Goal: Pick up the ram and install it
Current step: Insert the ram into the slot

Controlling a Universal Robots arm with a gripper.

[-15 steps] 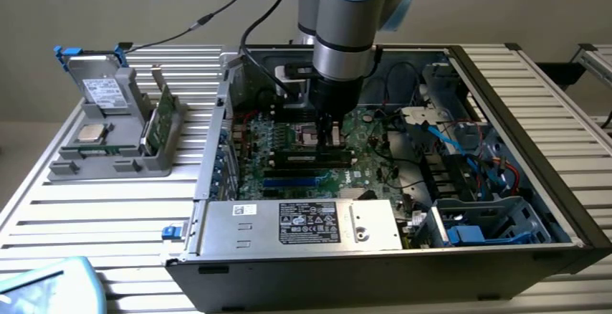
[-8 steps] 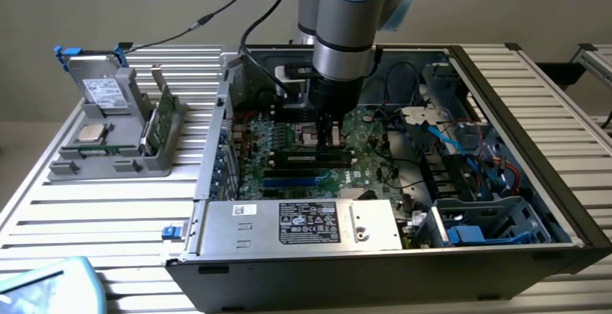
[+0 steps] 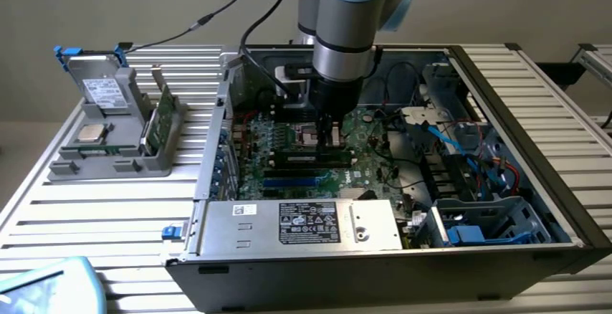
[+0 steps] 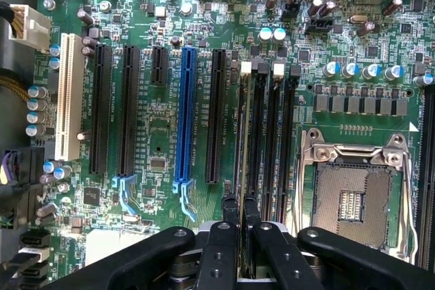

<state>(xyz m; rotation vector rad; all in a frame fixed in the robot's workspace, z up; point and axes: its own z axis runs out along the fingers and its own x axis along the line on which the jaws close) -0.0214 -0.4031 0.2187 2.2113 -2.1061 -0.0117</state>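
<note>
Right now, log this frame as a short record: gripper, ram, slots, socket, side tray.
gripper: shut on the ram, low over the motherboard in the open case
ram: held edge-on, lined up along the black memory slots; seated or not, cannot tell
memory slots: those beside the ram empty
processor socket: empty
tray: outside the case, exterior view's left, holding processor chip and green card

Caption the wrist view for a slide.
Fingers grip the ram edge-on above the black memory slots, beside the empty processor socket.
</note>
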